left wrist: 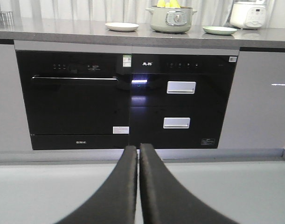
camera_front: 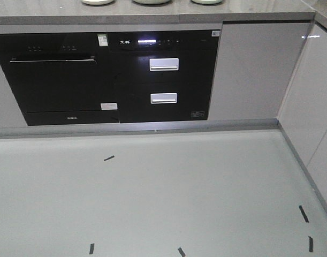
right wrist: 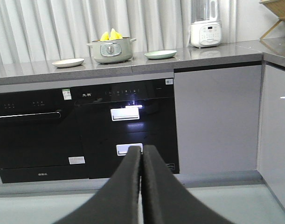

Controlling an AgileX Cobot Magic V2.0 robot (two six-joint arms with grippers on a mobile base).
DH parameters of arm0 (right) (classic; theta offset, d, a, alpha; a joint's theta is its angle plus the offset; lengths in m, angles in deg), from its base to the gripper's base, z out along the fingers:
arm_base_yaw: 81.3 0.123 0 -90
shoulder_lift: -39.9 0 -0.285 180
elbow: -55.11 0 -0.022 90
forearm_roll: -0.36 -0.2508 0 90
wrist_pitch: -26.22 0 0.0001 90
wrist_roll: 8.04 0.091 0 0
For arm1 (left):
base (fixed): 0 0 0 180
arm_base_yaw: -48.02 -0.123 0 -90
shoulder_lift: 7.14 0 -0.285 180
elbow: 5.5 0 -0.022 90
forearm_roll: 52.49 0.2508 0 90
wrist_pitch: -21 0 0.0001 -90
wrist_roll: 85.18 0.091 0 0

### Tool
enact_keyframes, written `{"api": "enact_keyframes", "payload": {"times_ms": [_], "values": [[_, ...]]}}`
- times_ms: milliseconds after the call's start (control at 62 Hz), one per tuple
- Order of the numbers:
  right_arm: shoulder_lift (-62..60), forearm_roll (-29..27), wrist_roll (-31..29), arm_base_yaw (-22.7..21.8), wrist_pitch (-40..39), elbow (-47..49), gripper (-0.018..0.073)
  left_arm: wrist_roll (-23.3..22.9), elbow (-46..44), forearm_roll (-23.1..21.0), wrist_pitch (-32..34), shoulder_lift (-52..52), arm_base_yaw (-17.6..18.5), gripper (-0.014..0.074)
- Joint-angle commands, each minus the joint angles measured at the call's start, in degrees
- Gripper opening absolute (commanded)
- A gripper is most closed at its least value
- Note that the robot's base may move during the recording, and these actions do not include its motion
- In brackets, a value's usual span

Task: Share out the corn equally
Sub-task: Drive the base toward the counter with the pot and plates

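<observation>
Left gripper (left wrist: 138, 151): black fingers pressed together tip to tip, low in front of the black built-in appliances (left wrist: 77, 102).
Right gripper (right wrist: 141, 150): fingers likewise pressed together.
Corn (right wrist: 110, 35): yellow cob tips standing out of the pale green pot (right wrist: 112, 50), on the grey countertop (right wrist: 30, 73), well above and beyond both grippers, slightly left of the right one.
White plate (right wrist: 68, 62): just left of the pot.
Green plate (right wrist: 160, 54): right of the pot, above the right gripper.
White appliance (right wrist: 206, 29): farther right on the counter.
</observation>
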Motion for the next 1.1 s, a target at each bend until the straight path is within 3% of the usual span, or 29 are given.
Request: {"api": "enact_keyframes", "payload": {"times_ms": [0, 1080], "values": [[-0.42, 0.24, -0.68, -0.39, -4.16, -1.01, -0.0005, 0.12, -1.60, -0.59, 4.00, 0.21, 0.16, -0.0006], [-0.42, 0.24, -0.68, -0.39, -4.16, -1.01, -0.0005, 0.12, -1.60, -0.59, 4.00, 0.21, 0.16, -0.0006]]}}
